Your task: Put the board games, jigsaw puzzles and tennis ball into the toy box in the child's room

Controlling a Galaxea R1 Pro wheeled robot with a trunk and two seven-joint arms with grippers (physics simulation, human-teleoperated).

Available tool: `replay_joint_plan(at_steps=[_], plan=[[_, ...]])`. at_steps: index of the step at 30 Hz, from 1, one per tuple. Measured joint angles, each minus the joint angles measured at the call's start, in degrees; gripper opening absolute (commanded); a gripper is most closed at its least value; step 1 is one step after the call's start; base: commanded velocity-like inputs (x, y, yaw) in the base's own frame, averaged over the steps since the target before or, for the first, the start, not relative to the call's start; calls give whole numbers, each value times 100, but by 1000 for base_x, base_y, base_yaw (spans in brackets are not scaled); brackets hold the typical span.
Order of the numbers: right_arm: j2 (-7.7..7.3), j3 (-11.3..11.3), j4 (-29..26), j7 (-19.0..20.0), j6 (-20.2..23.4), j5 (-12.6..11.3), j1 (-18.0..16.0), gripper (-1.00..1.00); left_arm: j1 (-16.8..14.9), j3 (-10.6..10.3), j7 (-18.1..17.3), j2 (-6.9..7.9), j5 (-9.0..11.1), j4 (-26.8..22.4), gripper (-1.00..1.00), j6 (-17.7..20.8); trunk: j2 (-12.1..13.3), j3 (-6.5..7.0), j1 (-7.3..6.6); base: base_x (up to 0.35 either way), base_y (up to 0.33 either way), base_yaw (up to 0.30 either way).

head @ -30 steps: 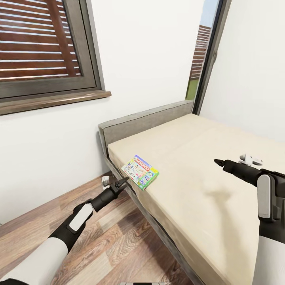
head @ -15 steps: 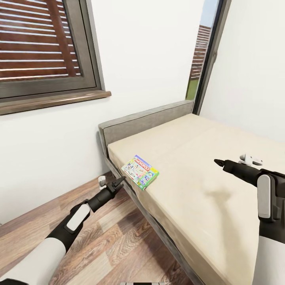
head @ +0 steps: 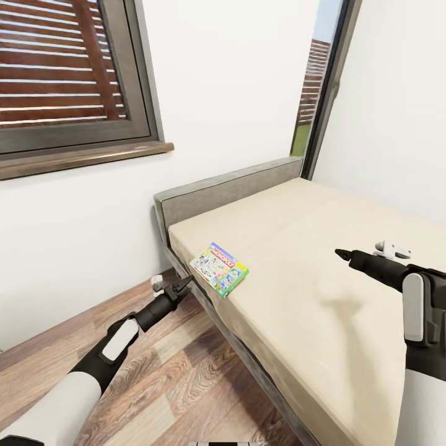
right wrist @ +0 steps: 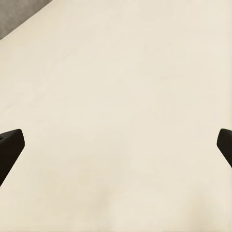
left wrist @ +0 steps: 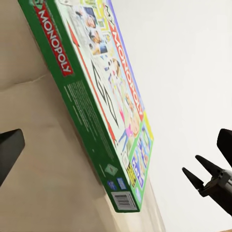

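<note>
The flat, green-edged "MONOPOLY" board game box (head: 219, 269) lies on the beige mattress of the low bed (head: 322, 266), close to its near edge and not far from the grey headboard (head: 226, 189). The left gripper (head: 183, 285) hovers over the wooden plank floor (head: 179, 378) just beside that edge, its two black fingers apart and empty, pointing at the box's side (left wrist: 87, 111). The right gripper (head: 342, 253) hangs above bare mattress, well apart from the box, fingers spread.
</note>
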Motion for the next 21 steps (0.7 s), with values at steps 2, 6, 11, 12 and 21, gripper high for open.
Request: replay_joint_plan(at_steps=[2, 6, 11, 12, 21], plan=[[-1, 1, 0, 0, 0, -2, 1, 100, -1, 2, 0, 5, -1, 2, 100, 0, 0, 0, 0, 0, 0, -77], [-3, 3, 0, 0, 0, -4, 1, 100, -2, 5, 1, 13, -2, 5, 100, 0, 0, 0, 0, 0, 0, -130], [-3, 5, 0, 1, 0, -5, -1, 100, -3, 8, 3, 20, -3, 7, 100, 1, 0, 0, 0, 0, 0, -134], [-3, 5, 0, 1, 0, -5, 0, 100, -3, 8, 4, 21, -3, 7, 100, 1, 0, 0, 0, 0, 0, -85], [-5, 0, 0, 0, 0, -4, -4, 100, -3, 10, 6, 26, -4, 8, 100, 0, 0, 0, 0, 0, 0, -49]])
